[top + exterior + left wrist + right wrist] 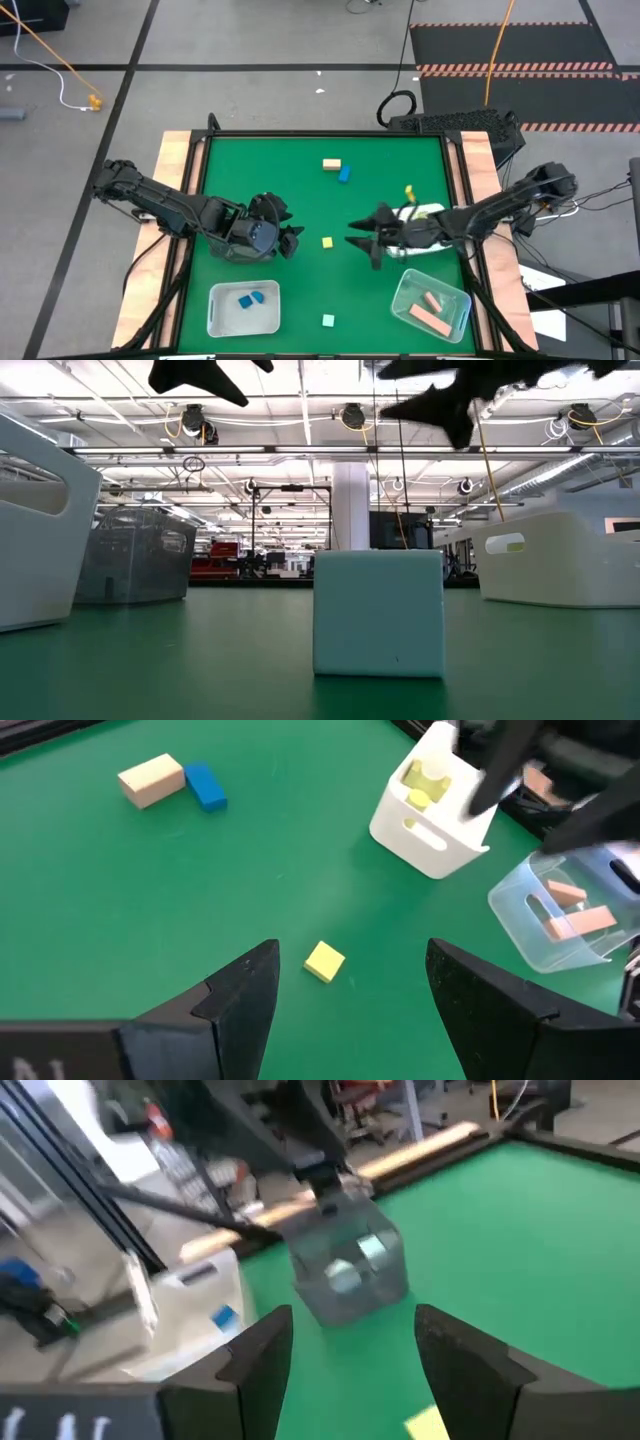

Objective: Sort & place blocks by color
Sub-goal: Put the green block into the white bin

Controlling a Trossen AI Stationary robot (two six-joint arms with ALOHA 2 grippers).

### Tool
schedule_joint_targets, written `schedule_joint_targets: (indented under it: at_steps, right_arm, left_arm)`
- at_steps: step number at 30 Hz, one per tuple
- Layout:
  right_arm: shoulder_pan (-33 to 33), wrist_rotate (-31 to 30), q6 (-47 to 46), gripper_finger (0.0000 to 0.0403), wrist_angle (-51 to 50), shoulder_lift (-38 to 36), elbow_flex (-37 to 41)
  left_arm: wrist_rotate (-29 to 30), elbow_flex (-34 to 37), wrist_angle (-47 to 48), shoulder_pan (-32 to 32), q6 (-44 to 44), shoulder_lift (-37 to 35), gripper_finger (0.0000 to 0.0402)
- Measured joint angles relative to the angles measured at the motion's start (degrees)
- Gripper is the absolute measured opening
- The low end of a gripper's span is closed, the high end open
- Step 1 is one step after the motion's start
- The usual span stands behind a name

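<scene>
A small yellow block [327, 242] lies on the green table between my two grippers. My left gripper [293, 240] hovers open to its left; in the left wrist view the block [325, 961] shows below the gap between the fingers [352, 948]. My right gripper [362, 242] hangs open and empty to its right, above the table. A tan block [332, 163] and a blue block [344, 174] lie side by side at the far middle. A pale mint block [328, 320] rests near the front edge and stands in the middle of the low view [378, 612].
A white bin [243, 308] with blue blocks stands front left. A clear bin [430, 305] with salmon blocks stands front right. A white bin [430, 810] with yellow blocks sits under my right arm. A greyish clear bin [350, 1270] holds pale blocks under my left arm.
</scene>
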State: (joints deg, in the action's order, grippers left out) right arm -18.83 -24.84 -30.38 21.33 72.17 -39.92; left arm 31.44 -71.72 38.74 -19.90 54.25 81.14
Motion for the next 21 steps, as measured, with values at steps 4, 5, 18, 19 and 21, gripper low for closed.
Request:
schedule_joint_targets:
  at_steps: [4, 5, 18, 19, 21]
  right_arm:
    - [3.3, 5.8, 1.4, 0.0201, 4.7, 7.2, 0.0]
    - [3.9, 7.0, 1.7, 0.0201, 6.5, 8.9, 0.0]
    - [4.8, 8.6, 17.5, 0.0201, 15.7, 24.4, -5.7]
    - [4.5, 8.7, 19.5, 0.0202, 13.7, 25.1, -7.2]
    - [4.4, 8.8, 21.0, 0.0207, 8.0, 26.7, -10.0]
  left_arm:
    - [-1.7, 0.0, 0.0, -0.1, 2.6, 0.0, 0.0251]
    - [-2.7, 0.0, 0.0, -0.1, 3.2, 0.0, 0.0251]
    - [-6.7, 0.0, 0.0, -0.8, 4.8, 0.0, 0.0251]
    - [-6.7, 0.0, 0.0, -0.8, 4.7, 0.0, 0.0251]
    - [-6.7, 0.0, 0.0, -0.8, 4.7, 0.0, 0.0251]
